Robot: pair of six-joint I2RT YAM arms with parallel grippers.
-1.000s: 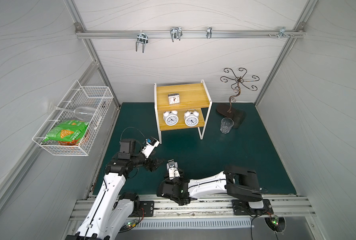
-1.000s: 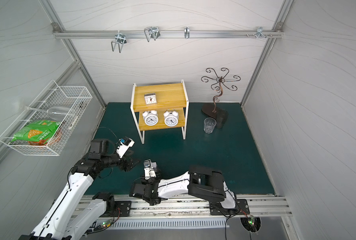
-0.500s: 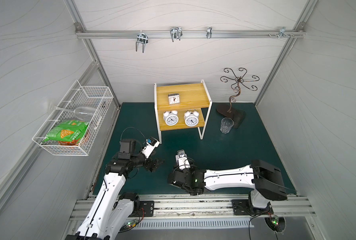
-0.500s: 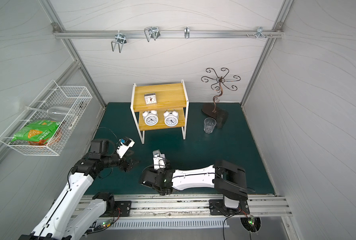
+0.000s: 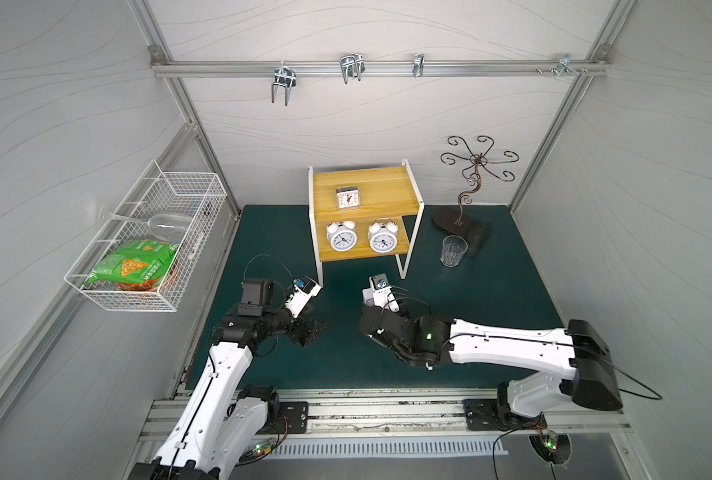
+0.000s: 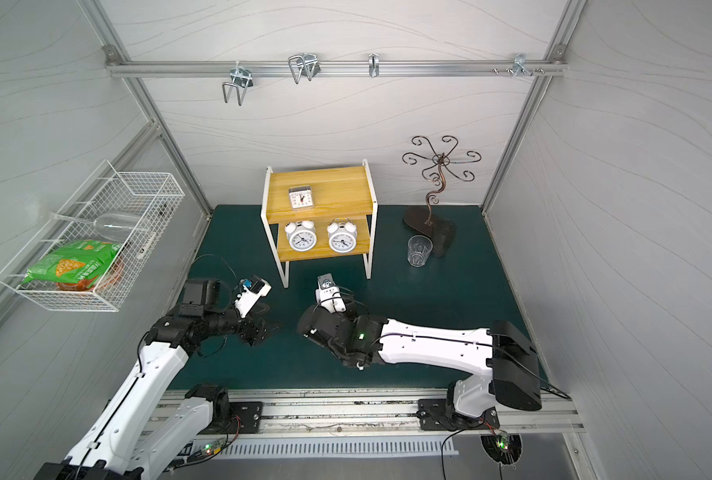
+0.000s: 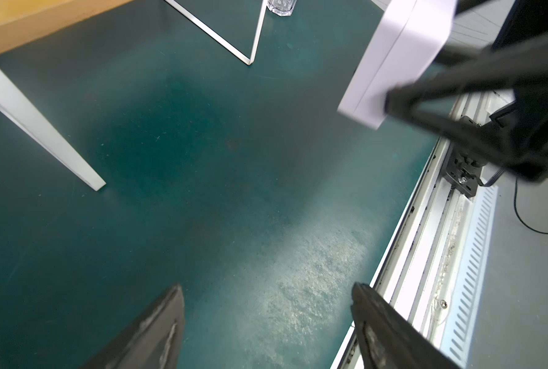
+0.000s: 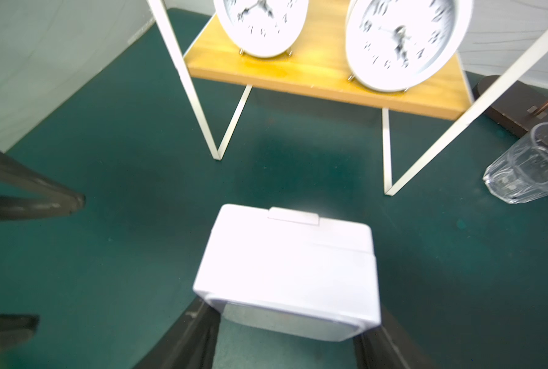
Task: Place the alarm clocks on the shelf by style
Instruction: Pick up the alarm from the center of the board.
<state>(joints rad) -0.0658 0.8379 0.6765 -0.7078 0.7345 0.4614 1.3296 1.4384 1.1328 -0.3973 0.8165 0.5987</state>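
Observation:
The shelf stands at the back of the green mat. A transparent-cased square clock sits on its top board. Two round white twin-bell clocks stand side by side on the lower board. My right gripper is shut on the white square clock, held just above the mat in front of the shelf's legs. That clock also shows in the left wrist view. My left gripper hovers open over bare mat to the left, its fingers holding nothing.
A clear drinking glass stands right of the shelf, in front of a dark metal jewellery stand. A white wire basket on the left wall holds a green snack bag and a wine glass. A metal rail borders the mat's front edge.
My right arm has swung to the right and towards the shelf, carrying the white square clock. The left arm has stayed put, its jaws a little wider.

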